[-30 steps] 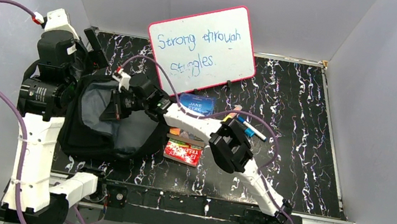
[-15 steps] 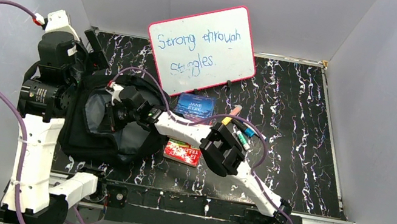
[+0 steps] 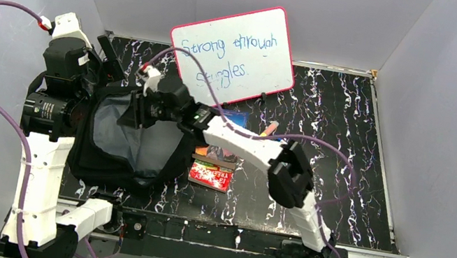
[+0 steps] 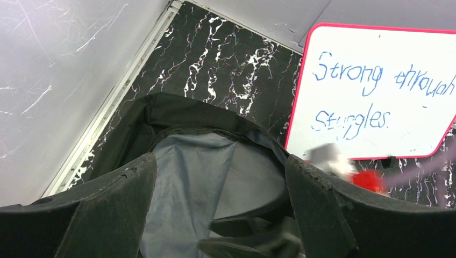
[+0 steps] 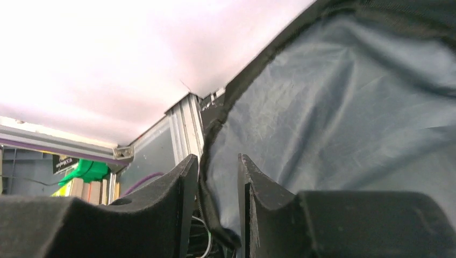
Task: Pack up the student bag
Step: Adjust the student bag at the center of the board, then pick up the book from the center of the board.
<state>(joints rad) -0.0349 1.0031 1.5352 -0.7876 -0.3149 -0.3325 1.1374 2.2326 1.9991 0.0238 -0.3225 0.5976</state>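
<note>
- Top view: the right gripper (image 3: pixel 134 111) had lifted from deeper inside the mouth of the student bag (image 3: pixel 89 147), a large soft black fabric backpack with grey lining, and hung over the mouth near its far rim. The bag itself had stayed at the left of the black marbled desk (image 3: pixel 348 157), mouth up. The white forearm had swung across, covering most of the blue book and the markers that showed 1 second before. The red paperback book (image 3: pixel 210 176) had not moved and lay just right of the bag. The pink-framed whiteboard (image 3: pixel 235 56) stood behind.
- Left wrist view: the left gripper (image 4: pixel 218 161) stood wide open over the bag's black rim (image 4: pixel 188 115), holding nothing.
- Right wrist view: the right gripper (image 5: pixel 216 161) had parted from almost closed to a narrow gap. The bag's black hem ran down behind that gap against the grey lining (image 5: pixel 333 107), and nothing seemed to be held.
- Judgement: the right gripper had probably just let something go in the bag. With at least 1 book outside, packing was unfinished.
</note>
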